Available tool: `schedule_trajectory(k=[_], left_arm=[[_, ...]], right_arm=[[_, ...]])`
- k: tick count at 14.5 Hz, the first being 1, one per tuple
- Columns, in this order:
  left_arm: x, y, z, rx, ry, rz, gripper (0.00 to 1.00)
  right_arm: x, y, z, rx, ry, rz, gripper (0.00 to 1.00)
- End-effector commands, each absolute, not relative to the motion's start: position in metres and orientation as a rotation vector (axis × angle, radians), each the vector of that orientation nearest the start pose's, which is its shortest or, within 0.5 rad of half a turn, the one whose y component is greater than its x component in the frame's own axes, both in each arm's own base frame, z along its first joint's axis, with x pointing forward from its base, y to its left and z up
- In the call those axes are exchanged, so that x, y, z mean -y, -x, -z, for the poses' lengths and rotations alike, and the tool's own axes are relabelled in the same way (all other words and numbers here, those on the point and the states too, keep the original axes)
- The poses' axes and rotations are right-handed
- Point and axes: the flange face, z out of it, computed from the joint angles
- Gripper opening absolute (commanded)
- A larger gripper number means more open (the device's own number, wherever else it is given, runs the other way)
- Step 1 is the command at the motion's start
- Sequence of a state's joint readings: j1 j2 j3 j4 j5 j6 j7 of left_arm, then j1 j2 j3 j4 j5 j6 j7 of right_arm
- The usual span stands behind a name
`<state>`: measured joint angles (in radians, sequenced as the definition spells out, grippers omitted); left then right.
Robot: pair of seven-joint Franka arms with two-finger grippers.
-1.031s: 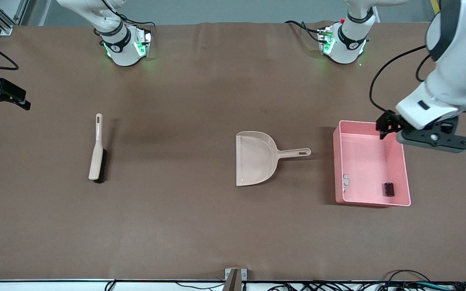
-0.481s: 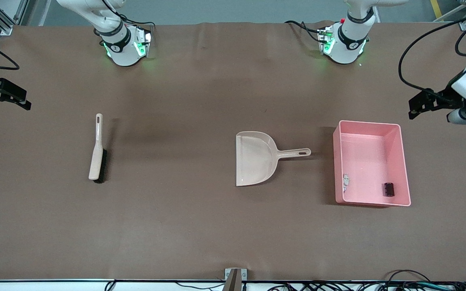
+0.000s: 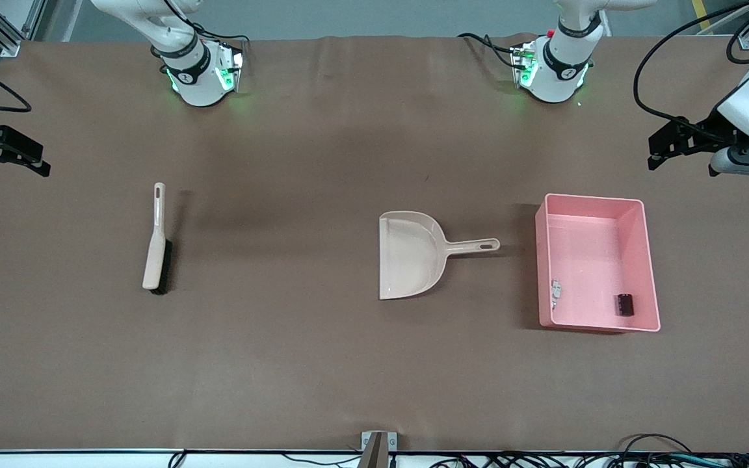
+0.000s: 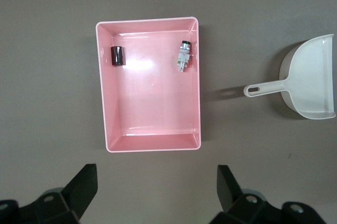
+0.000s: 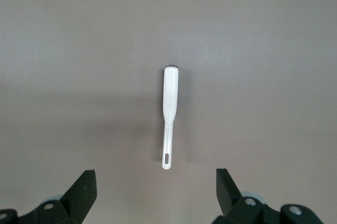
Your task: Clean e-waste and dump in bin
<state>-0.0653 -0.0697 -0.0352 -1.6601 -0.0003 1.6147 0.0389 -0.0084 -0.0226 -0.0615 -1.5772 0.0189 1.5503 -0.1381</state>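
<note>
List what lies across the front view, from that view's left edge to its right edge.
Right gripper → brush → dustpan → white part, in the bin → dark block, also in the bin → left gripper.

Pink bin (image 4: 152, 142) upright on brown table (image 4: 47, 76), seen from above. Two parts inside, both at same end: dark ribbed block (image 4: 118, 56) by one wall, white part (image 4: 184, 56) with green marks by the facing wall, possibly touching it. Beige dustpan (image 4: 310, 79) beside bin, handle pointing at it, apart. Left gripper (image 4: 157, 190) fingers spread wide, nothing between.
</note>
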Motion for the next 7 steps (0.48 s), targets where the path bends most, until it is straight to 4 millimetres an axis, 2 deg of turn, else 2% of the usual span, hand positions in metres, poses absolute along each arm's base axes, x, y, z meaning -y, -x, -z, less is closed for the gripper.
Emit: schedule_trajectory(k=[1,7], left_arm=[[0.0601,-0.5155,-0.6266,-0.207,3.144,0.045,1.00],[0.0547,-0.5181,-0.6340,-0.199,3.130,0.065,1.00]], right_arm=[[0.0354,-0.5394,-0.6382,0.085,3.108,0.002,1.00],[0.0330,-0.5410,-0.6382,0.092,3.108,0.014,1.00]])
